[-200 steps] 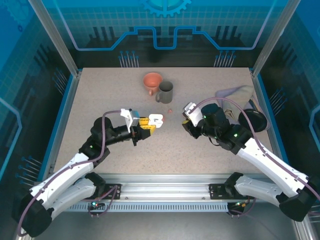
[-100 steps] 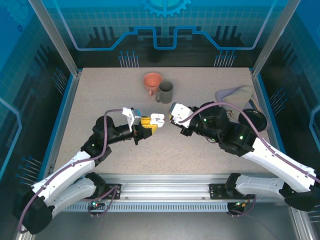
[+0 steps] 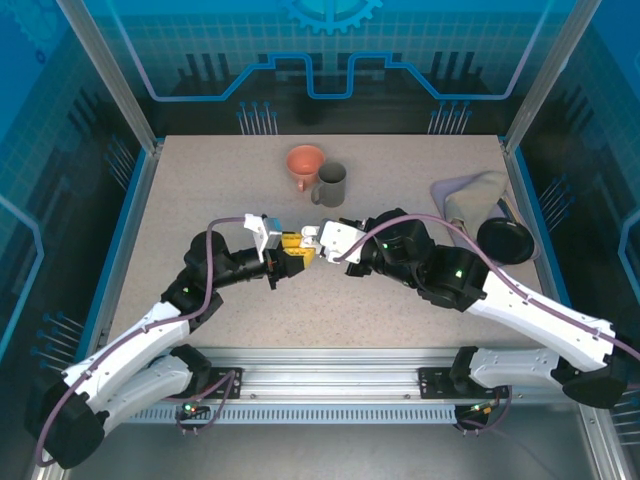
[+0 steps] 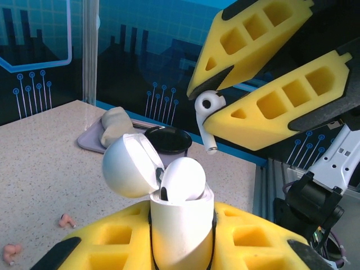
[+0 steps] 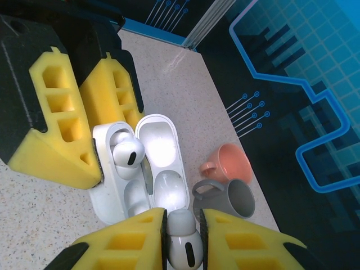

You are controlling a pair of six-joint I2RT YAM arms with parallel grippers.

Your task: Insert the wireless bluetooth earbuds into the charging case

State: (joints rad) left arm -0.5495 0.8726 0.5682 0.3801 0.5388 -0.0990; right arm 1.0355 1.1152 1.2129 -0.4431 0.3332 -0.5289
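My left gripper (image 4: 181,243) is shut on the white charging case (image 4: 181,225), held upright with its lid (image 4: 126,169) swung open. One white earbud (image 4: 183,179) sits in the case. My right gripper (image 5: 183,239) is shut on a second white earbud (image 5: 181,242), which hangs stem-down just above and beyond the case (image 5: 112,188), not touching it. In the top view both grippers meet at the table's middle, left gripper (image 3: 297,250) and right gripper (image 3: 320,240), with the case (image 3: 311,235) between them. Two salmon-pink earbuds (image 4: 66,220) (image 4: 10,251) lie on the table.
A salmon cup (image 3: 305,162) and a grey mug (image 3: 330,184) stand close behind the grippers. At the right edge lie a tray with a beige cloth (image 3: 470,188) and a black round dish (image 3: 503,240).
My right arm has moved up and a little left, bringing its earbud from a short way right of the case to just beside it. The left gripper and case have barely moved.
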